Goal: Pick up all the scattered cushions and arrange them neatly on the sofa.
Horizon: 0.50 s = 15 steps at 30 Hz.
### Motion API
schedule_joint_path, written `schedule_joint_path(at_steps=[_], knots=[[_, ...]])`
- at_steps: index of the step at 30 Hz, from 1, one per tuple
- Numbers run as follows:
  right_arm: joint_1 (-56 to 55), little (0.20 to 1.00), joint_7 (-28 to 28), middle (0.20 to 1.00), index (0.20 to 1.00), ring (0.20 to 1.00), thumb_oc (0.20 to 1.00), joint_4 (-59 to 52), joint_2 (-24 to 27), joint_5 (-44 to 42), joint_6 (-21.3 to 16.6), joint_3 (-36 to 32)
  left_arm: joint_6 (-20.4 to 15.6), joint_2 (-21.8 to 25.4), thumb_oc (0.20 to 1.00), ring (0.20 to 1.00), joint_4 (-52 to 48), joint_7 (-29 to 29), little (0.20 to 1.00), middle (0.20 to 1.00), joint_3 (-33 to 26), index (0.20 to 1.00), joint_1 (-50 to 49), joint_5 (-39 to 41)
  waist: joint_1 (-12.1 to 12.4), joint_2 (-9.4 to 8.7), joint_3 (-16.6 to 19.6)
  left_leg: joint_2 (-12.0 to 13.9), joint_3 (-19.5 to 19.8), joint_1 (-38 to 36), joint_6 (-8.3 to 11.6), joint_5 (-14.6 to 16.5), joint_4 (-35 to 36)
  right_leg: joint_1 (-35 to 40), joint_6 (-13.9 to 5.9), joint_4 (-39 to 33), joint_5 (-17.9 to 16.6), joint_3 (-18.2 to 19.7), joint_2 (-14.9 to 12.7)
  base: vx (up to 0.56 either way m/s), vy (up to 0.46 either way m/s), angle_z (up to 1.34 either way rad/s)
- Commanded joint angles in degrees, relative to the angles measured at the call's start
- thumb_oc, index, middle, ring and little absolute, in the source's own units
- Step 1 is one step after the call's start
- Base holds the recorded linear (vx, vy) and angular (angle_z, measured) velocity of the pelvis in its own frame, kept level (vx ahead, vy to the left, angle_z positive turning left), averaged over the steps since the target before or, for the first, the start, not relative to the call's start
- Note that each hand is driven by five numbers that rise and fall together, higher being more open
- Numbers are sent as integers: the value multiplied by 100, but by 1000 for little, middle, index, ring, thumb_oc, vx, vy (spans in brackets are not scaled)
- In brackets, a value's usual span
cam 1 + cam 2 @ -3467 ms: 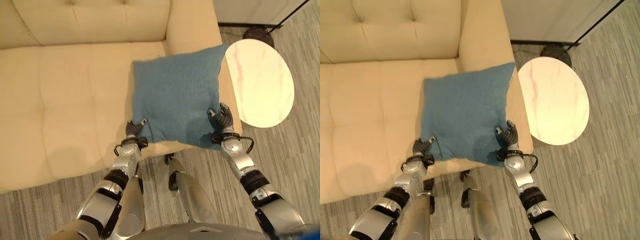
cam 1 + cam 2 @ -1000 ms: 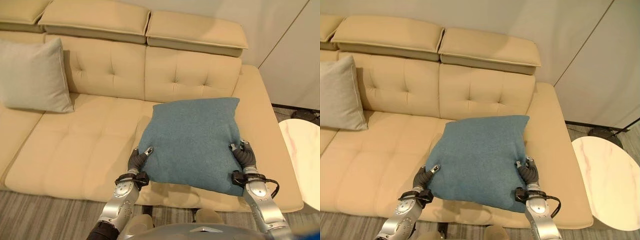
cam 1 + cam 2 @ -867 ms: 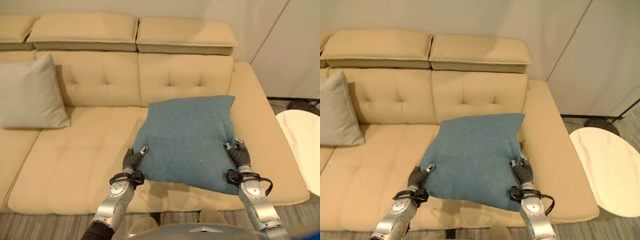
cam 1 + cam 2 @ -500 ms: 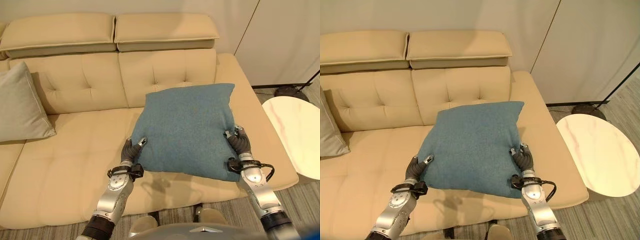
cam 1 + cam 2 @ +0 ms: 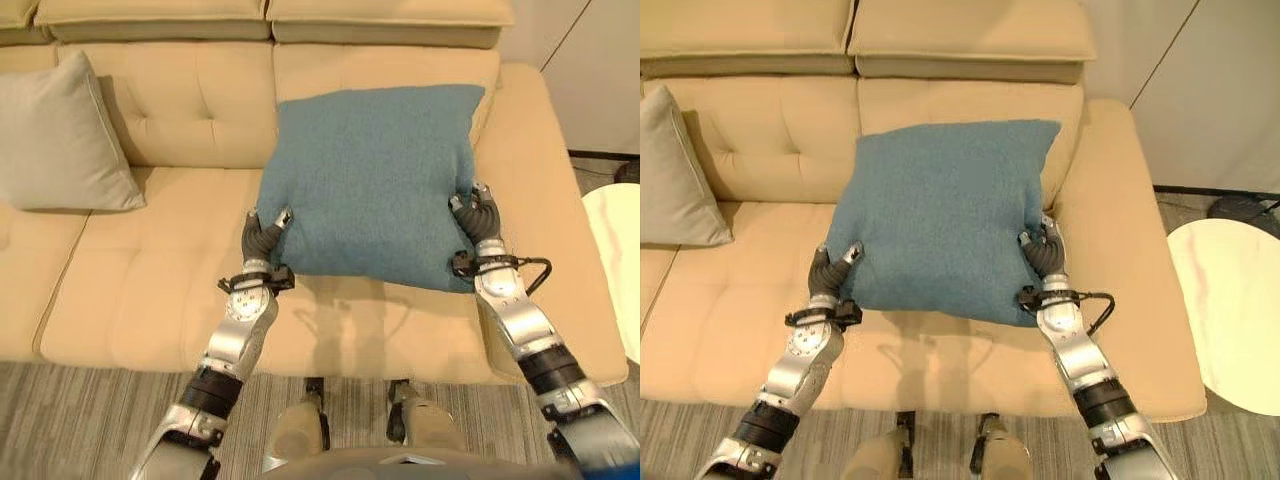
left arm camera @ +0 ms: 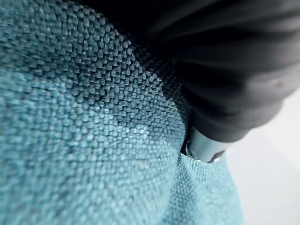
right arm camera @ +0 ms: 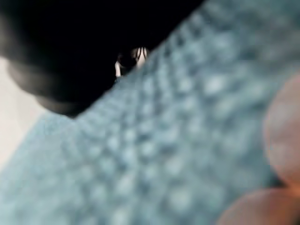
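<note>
I hold a large blue cushion [image 5: 370, 180] between both hands above the cream sofa [image 5: 150, 300]. The cushion is tilted up, its top edge level with the sofa's backrest at the right end. My left hand [image 5: 262, 235] grips its lower left edge with curled fingers. My right hand [image 5: 478, 215] is curled round its lower right edge. Blue weave [image 6: 84, 122] presses close against each wrist camera. A grey cushion [image 5: 60, 135] leans against the backrest at the sofa's left.
A round white marble side table [image 5: 1230, 310] stands on the floor right of the sofa's armrest [image 5: 550, 200]. Grey streaked floor [image 5: 100, 410] runs along the sofa's front. The middle seat between the two cushions is bare.
Both hands have carried the blue cushion farther back and up toward the backrest. The camera has shifted, so the whole sofa sits differently in the picture.
</note>
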<state>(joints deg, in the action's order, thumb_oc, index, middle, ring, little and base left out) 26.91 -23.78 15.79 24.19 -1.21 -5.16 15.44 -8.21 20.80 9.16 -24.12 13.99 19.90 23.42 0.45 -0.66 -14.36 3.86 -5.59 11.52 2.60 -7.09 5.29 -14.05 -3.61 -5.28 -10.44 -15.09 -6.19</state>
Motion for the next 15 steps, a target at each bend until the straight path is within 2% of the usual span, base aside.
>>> schedule_joint_path(at_steps=[1,8,15], knots=[[891,200,-277,200,200,200,200,-459,-50,433,-487,291,-1052,14,200,200,-92,-168,200,200,548,200,1495,-558,31,-172,155,-80,-62,11,86,464,-71,98,-415,538,875,462,-103,-59,-18,2],[2248,200,-808,200,200,200,200,48,164,663,-494,446,-1109,200,200,200,777,-765,200,200,869,200,3114,-988,15,-63,120,-63,-26,486,249,256,-29,-385,-416,717,890,394,-166,-6,-6,3],[3294,200,-1479,200,200,200,200,640,448,1377,-344,762,-1032,193,200,200,1405,-1400,200,200,1013,200,4041,-1513,15,1,10,-48,48,879,324,169,-29,-873,-427,984,936,320,-216,-4,-5,9]])
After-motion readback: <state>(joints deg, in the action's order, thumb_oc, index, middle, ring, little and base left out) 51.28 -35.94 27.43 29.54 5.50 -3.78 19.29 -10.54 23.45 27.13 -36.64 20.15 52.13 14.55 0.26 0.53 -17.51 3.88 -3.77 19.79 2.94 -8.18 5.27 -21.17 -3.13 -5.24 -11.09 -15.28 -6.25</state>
